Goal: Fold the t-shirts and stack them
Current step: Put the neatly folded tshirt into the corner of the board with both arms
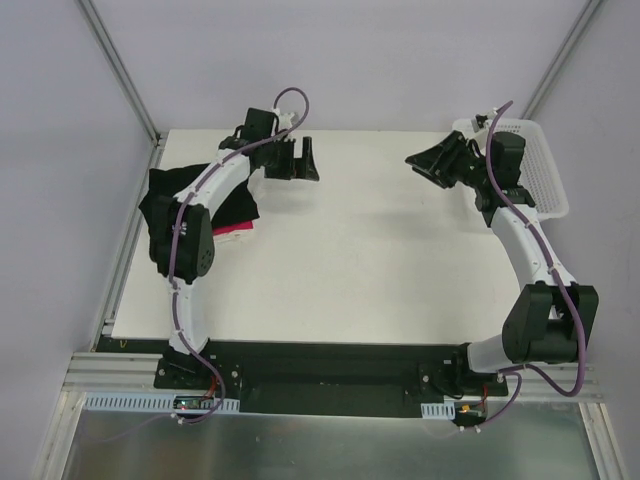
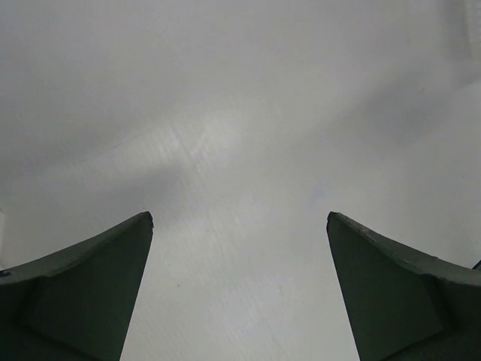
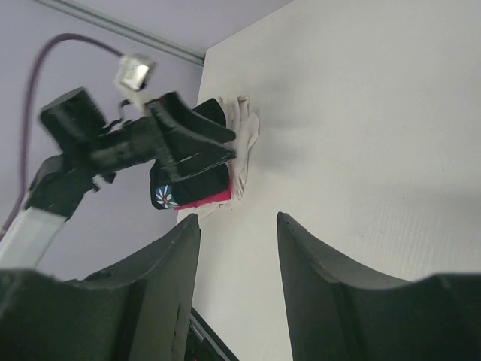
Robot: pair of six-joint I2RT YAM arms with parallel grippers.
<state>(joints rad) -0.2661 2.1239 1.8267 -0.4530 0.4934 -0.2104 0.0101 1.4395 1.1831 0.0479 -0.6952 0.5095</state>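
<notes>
Left claw (image 1: 300,163): jaws spread wide apart, nothing btwn them. Left wrist view shows only bare bench (image 1: 350,260) beyond both fingers (image 2: 98,293). Posn: over the bench, well apart from basket (image 1: 548,175), on the side of it that faces the t-shirts (image 1: 170,200).

Right claw (image 1: 418,165): jaws part-way apart, gap clear, nothing gripped. Posn: near basket, just off its shirt-facing side, tips aimed away from basket toward the shirts.

T-shirts: 1 pile, lying on bench at the end opposite basket, well apart from it. Neither claw touches the pile.
- Black shirt (image 3: 192,180): top of pile, largest item; blue patch w/ white daisy print (image 3: 165,197) shows at its edge in right wrist view. Left arm (image 1: 185,240) crosses over it in top view.
- Pink shirt (image 3: 207,201): under the black one, edge sticking out on the side facing the arm bases.
- Cream shirt (image 3: 244,124): at the pile's basket-facing edge, touching the black one; whether it runs under the others, cannot tell.

Basket: white mesh, contents not discernible.
</notes>
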